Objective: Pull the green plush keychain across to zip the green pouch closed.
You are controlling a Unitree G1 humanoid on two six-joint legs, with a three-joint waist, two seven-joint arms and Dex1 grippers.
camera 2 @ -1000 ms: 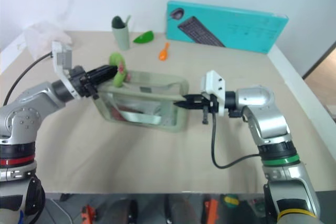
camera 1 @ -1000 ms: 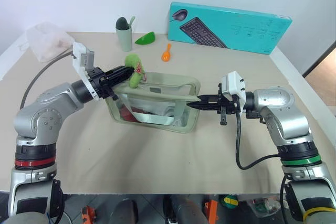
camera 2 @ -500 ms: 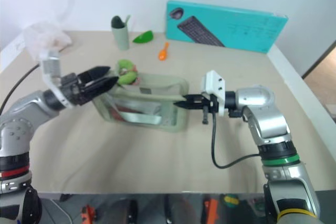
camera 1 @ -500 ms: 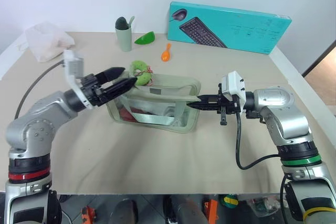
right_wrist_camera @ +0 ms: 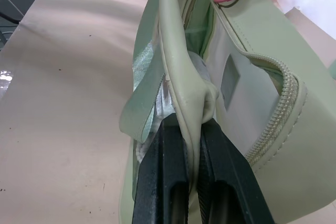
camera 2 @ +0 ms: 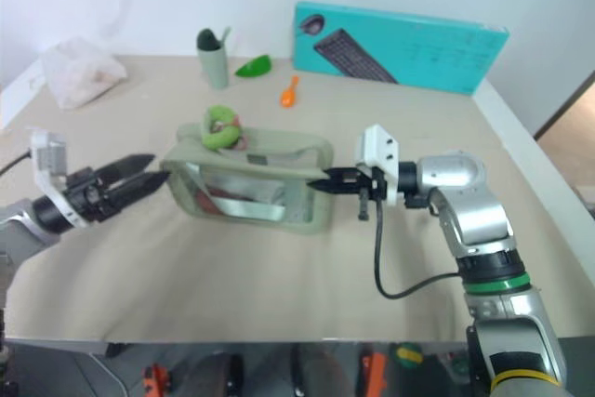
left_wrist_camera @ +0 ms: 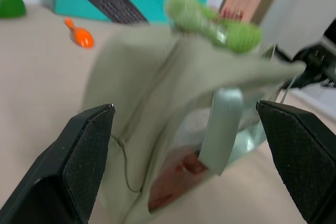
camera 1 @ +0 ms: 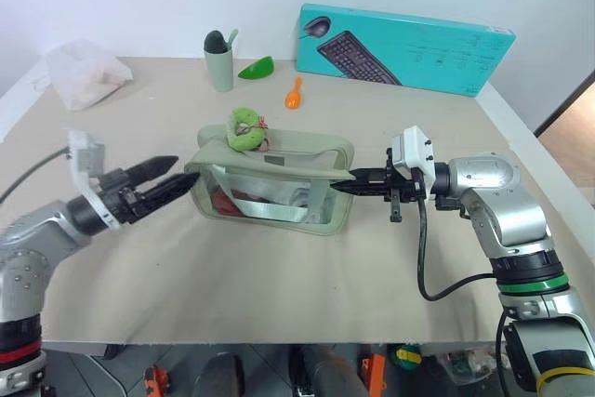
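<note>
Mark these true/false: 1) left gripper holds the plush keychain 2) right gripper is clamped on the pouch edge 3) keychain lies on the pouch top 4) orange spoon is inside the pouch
1) False: the left gripper is open, off the green plush keychain.
2) True: the right gripper is shut on the green pouch edge.
3) True.
4) False: the orange spoon lies on the table behind the pouch.
</note>
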